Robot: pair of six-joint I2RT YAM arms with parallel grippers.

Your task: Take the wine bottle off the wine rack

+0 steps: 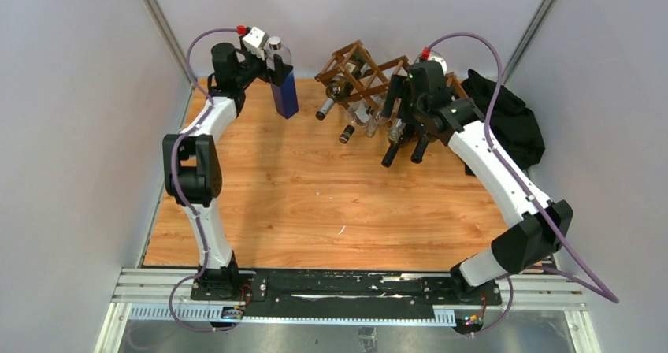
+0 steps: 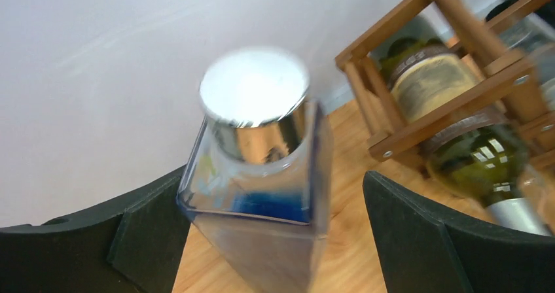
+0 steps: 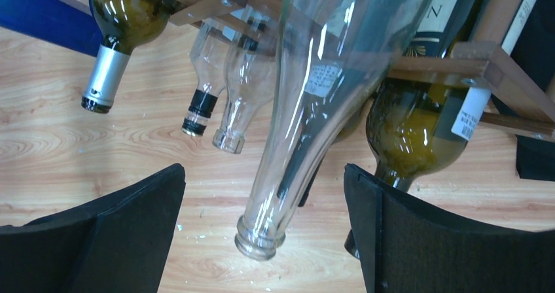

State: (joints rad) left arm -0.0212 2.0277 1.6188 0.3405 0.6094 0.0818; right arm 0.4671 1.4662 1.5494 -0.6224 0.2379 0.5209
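The brown wooden wine rack (image 1: 352,57) stands at the back of the table with several bottles lying in it, necks pointing toward me. My right gripper (image 3: 263,169) is open around the neck of a clear glass wine bottle (image 3: 314,110) that still lies in the wine rack (image 3: 445,67), with a gap on both sides. From above, my right gripper (image 1: 405,150) sits at the rack's front right. My left gripper (image 2: 275,175) is open around a blue square bottle (image 2: 262,195) with a silver cap. That bottle is close to the left finger (image 2: 144,241) and clear of the right one. It stands at the back left (image 1: 285,93).
A green bottle (image 3: 412,129) lies in the rack just right of the clear one, and further necks poke out to its left. A black cloth heap (image 1: 512,120) lies right of the rack. Grey walls close in the table at the back and sides.
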